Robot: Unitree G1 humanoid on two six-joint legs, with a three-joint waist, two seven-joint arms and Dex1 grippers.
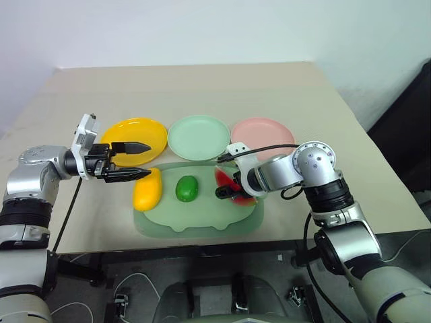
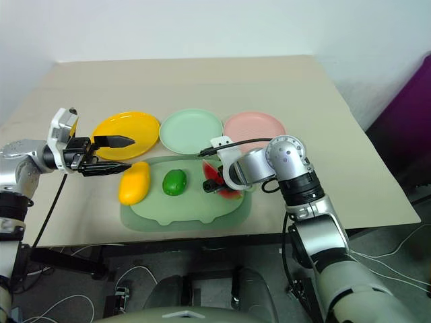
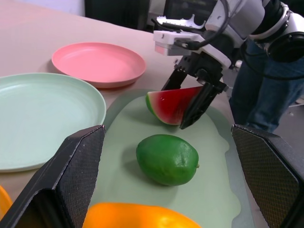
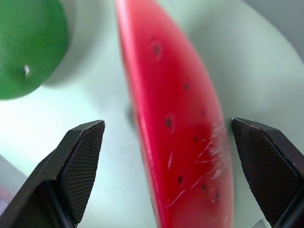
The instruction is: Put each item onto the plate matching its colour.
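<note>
Three round plates: one yellow plate (image 1: pixel 135 138), one mint green plate (image 1: pixel 199 136), one pink plate (image 1: pixel 264 132); three toy foods: one mango (image 1: pixel 147 189), one green fruit (image 1: pixel 186 188), one watermelon wedge (image 3: pixel 172 104); one pale green mat (image 1: pixel 202 221)

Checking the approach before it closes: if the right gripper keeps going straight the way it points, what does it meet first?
Most likely the watermelon wedge: the right gripper points down at it with open fingers either side, on the green mat.
</note>
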